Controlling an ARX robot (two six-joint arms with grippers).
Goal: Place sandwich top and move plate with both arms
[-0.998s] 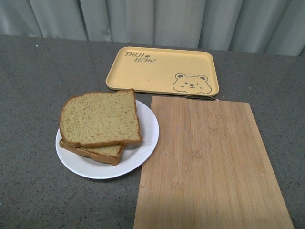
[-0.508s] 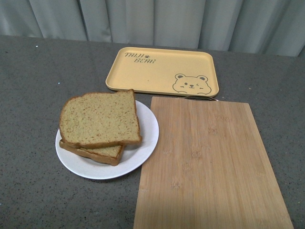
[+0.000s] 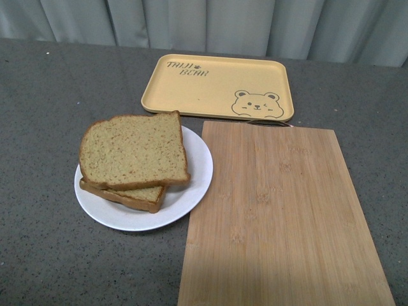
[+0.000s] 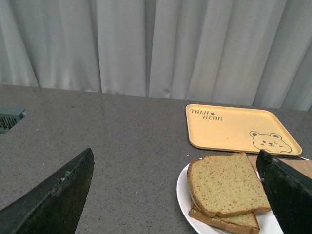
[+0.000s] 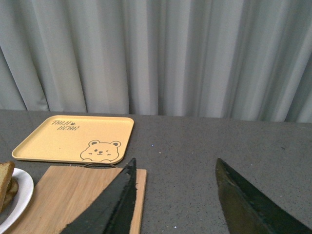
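Front view: tray (image 3: 217, 80) behind board (image 3: 280, 217), plate (image 3: 199, 171) beside; left pincer (image 4: 174, 153) & right pincer (image 5: 175, 161) released.

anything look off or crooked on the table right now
Only one thing: the top bread slice sits twisted on the lower slice, so the lower one's edge pokes out toward the front of the white plate. Nothing looks spilled or damaged.

"TAIJI BEAR" in brown letters on the yellow tray (image 3: 210, 86), beside a bear drawing
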